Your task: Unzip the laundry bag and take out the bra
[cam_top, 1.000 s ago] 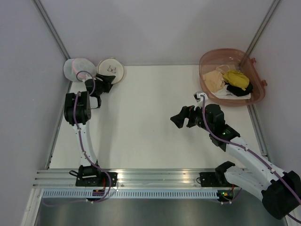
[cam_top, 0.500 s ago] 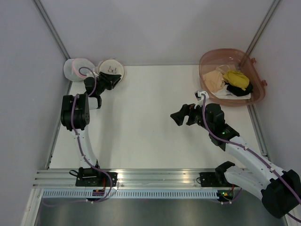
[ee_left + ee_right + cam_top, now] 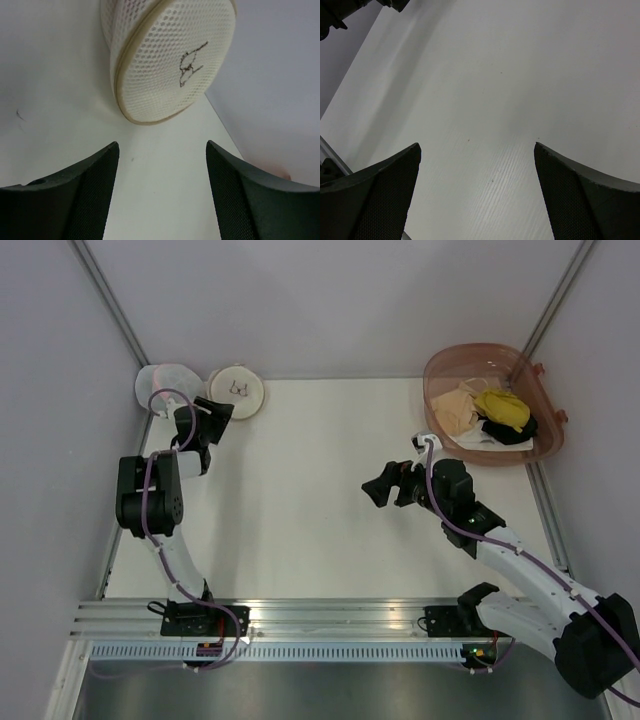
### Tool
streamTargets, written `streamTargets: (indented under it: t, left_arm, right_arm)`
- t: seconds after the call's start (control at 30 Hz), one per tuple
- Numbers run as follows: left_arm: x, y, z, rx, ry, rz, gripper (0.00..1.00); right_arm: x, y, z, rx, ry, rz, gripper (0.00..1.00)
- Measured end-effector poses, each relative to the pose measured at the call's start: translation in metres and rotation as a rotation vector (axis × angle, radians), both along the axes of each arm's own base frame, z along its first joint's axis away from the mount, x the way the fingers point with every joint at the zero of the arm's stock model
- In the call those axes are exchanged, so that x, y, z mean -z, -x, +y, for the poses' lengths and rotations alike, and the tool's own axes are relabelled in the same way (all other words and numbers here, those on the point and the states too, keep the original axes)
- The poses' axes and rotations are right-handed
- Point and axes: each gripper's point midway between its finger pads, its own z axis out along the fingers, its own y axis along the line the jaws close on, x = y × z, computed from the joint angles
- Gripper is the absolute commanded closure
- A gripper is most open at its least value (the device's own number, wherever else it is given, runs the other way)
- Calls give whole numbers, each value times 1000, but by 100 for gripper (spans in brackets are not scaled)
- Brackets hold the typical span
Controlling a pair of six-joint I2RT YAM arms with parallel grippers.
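- Left arm: folded, reaching toward 1 o'clock. Left gripper [image 3: 214, 411] is spread wide and empty, near the laundry bag [image 3: 238, 388].
- Right arm: extended toward 10 o'clock. Right gripper [image 3: 378, 490] is spread wide and empty, facing the counter [image 3: 300, 530].
- Count: two round bags, one basket [image 3: 437, 368].
- Laundry bag: cream honeycomb mesh, dome-shaped, at the counter's 11 o'clock corner.

A translucent pink basin [image 3: 465, 347] sits on the white worktop [image 3: 320, 500], up in the far right corner. Heaped inside the basin are a yellow garment [image 3: 503, 406], a beige garment [image 3: 456, 410] on its left side, and black cloth [image 3: 510, 430] over white cloth [image 3: 478, 443] toward its near wall. Well away to the basin's left sits a whitish round mesh bag [image 3: 163, 383] with a pink band.
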Motion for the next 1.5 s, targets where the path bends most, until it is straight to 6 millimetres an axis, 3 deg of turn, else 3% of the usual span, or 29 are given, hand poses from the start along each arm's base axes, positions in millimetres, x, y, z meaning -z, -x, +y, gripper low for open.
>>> streamTargets:
  t: [0.2,0.4,0.43,0.53,0.57,0.67,0.87,1.0,1.17,1.37,1.5]
  left_arm:
    - [34,-39,6,-17,-87,41,25]
    - [32,-78,7,-20,-178,28,28]
    - [30,-84,7,-19,-190,25,30]
    - [22,-104,8,-14,-224,9,53]
    - [20,-108,8,-13,-228,4,73]
    - [16,-115,4,13,-239,-7,98]
    - [13,-111,-16,123,-205,-40,98]
    - [7,-94,-46,290,-120,-75,98]
    - [-24,-49,-105,619,92,-183,98]
    - [-76,36,-179,1150,366,-264,98]
    - [-76,90,-227,1392,529,-86,98]
  right_arm:
    - [3,1,-1,1,7,13,2]
    - [1,3,-4,14,11,10,2]
    - [1,3,-5,16,12,11,2]
    - [2,4,-6,19,16,16,2]
    - [2,5,-7,21,18,17,2]
    - [2,8,-9,26,24,23,2]
    - [-6,6,-16,62,22,-3,2]
    - [-11,-5,-33,183,31,-26,2]
    - [-36,-19,-60,360,9,-116,2]
    - [-53,-33,-69,443,12,-144,2]
    - [-55,-39,-63,427,10,-130,2]
